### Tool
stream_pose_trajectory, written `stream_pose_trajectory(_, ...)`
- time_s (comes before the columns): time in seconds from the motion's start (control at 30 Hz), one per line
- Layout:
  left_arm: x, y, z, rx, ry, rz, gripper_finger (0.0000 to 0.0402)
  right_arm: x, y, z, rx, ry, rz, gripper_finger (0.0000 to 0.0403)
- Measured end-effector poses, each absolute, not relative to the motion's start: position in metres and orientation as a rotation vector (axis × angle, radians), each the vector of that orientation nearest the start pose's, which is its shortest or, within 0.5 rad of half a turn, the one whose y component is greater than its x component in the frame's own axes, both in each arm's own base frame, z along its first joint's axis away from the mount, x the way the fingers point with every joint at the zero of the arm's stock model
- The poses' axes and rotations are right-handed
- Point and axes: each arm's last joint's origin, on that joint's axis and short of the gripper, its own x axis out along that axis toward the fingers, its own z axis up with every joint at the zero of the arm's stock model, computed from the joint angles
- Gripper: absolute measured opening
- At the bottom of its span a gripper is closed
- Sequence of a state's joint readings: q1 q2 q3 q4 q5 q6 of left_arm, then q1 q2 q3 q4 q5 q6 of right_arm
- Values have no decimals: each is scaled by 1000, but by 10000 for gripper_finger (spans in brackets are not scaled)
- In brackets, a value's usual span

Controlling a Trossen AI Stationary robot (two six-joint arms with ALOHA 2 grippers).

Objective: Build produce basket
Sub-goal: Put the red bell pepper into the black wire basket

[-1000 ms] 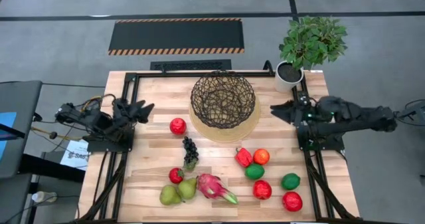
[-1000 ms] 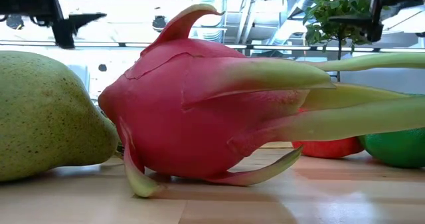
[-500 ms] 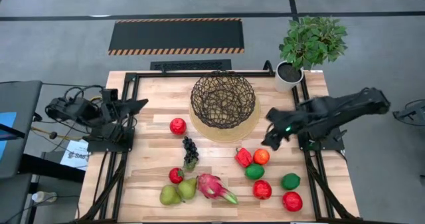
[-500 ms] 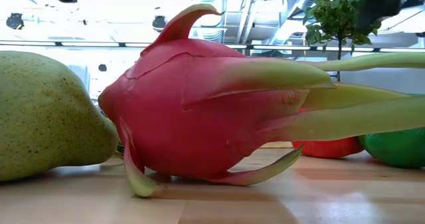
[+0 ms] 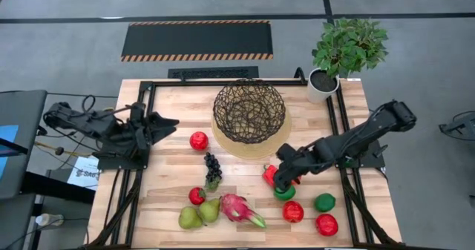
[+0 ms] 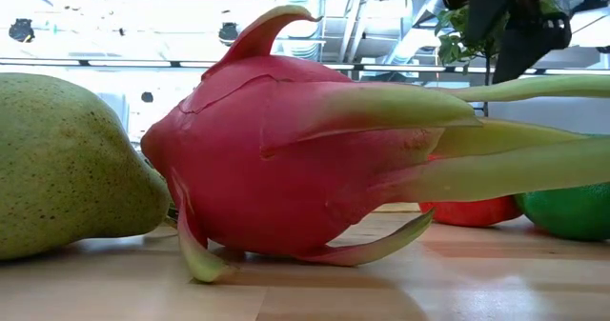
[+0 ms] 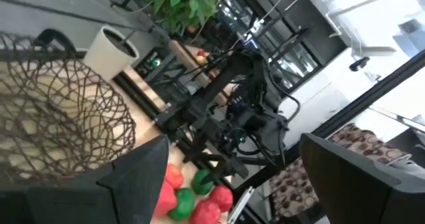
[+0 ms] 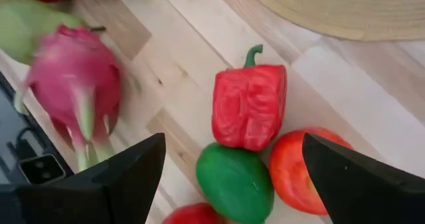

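The basket (image 5: 249, 116) stands on its tan base at the table's far middle. My right gripper (image 5: 282, 182) is open and hovers over the red pepper (image 8: 249, 108), the green round fruit (image 8: 236, 181) and the orange (image 8: 305, 171), touching none; the orange is hidden under it in the high view. The pink dragon fruit (image 5: 239, 208), two pears (image 5: 199, 214), the grapes (image 5: 213, 168) and red round fruits (image 5: 198, 140) lie on the left half of the table. My left gripper (image 5: 172, 122) is open and waits at the left edge, pointing at the basket (image 7: 53, 117).
A white pot with a green plant (image 5: 326, 79) stands at the far right corner. More red fruits (image 5: 292, 211) and a green one (image 5: 324, 202) lie at the near right. Bare wood shows between the basket and the grapes. The dragon fruit (image 6: 305, 169) and a pear (image 6: 67, 169) fill the low view.
My right arm has swung from its place at the table's right edge toward the middle and down, and its open gripper now stands over the pepper group. My left gripper has risen a little at the left edge. No fruit has moved.
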State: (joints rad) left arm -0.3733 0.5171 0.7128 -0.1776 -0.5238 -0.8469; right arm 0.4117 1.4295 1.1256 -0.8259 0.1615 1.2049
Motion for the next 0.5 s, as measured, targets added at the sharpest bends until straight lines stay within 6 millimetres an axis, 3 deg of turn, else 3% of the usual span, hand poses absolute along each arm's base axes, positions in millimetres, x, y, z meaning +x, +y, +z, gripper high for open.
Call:
stream_pose_trajectory(0.2,120,-35,340,-878,-3,14,324,261,108,290,781,1007,-411,374)
stream_pose_trajectory(0.5,144,-48,341,-818,8,-105,324,250,101,333,755,1053,-447,374)
